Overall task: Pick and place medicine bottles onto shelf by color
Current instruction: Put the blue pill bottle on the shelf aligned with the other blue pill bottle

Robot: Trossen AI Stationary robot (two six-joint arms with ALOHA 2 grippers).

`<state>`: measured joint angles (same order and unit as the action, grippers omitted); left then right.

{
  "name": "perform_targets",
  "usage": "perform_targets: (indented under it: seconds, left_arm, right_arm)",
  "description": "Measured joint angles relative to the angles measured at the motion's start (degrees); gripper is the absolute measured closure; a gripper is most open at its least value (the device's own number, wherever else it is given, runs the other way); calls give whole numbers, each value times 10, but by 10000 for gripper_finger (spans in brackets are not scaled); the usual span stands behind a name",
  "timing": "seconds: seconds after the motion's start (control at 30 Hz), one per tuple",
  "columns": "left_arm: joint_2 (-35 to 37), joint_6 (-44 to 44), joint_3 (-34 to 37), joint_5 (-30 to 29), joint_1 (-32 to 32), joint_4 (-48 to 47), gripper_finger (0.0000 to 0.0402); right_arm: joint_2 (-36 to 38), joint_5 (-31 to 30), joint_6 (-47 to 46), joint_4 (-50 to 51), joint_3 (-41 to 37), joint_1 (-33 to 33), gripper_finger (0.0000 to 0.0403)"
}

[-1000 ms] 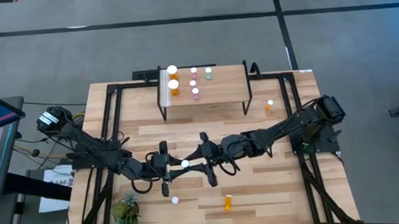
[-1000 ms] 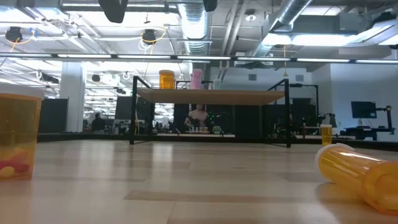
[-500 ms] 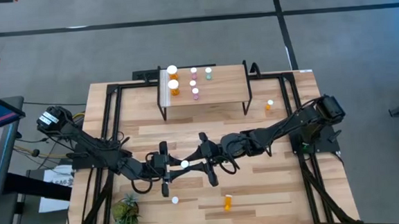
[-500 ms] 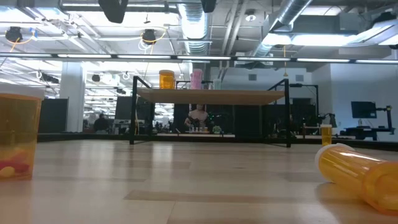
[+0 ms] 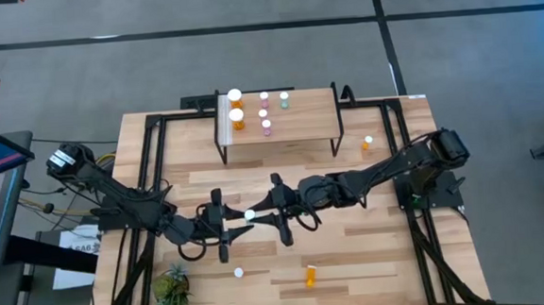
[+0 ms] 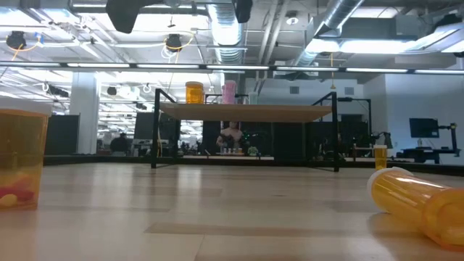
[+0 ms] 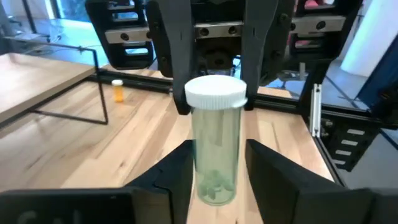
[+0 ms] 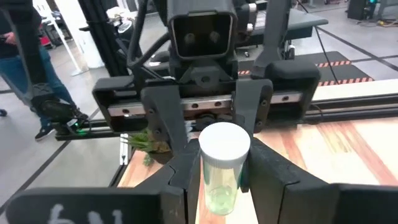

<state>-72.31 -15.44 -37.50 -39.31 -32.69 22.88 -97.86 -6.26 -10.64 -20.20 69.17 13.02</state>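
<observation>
2 grippers meet at the table's middle around 1 upright green bottle (image 7: 214, 146): right gripper (image 8: 219, 169) pinches it, left gripper (image 7: 216, 163) spread beside it, shelf (image 5: 299, 127) toward the far edge.

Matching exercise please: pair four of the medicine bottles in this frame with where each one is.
Things:
1. Pale green translucent bottle with white cap
2. Small orange bottle with white cap
3. Orange bottle near the table's front edge
4. Pink bottle with white cap

Places:
A. Standing on the wooden table, right of the shelf
B. On the light wood shelf
C. Between the left gripper and the right gripper
D. Lying on its side on the table

Pairs: 1-C, 2-A, 3-D, 4-B
</observation>
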Motion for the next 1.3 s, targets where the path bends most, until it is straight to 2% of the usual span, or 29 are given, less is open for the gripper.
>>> perform_targets:
  seconds: [0.27,0.43,0.6,0.77,0.93,1.07,1.3]
  left_arm:
    - [1,-1,0,-28,-1,-21,213]
    - [22,-21,0,-95,-16,-88,192]
    - [68,-77,1,-178,-46,-182,182]
    - [86,-142,1,-227,-75,-260,181]
    - [85,-221,1,-235,-87,-328,181]
    - [85,-272,1,-236,-94,-363,181]
    - [85,-304,3,-241,-98,-373,181]
  right_arm:
    - [0,0,4,6,0,-16,279]
    - [1,-1,6,9,0,-39,280]
    - [1,-1,6,27,0,-70,279]
    - [2,0,8,32,0,-105,279]
    - [22,1,19,69,0,-143,279]
    - [67,1,26,131,0,-169,279]
    - [163,2,66,213,-1,-199,278]
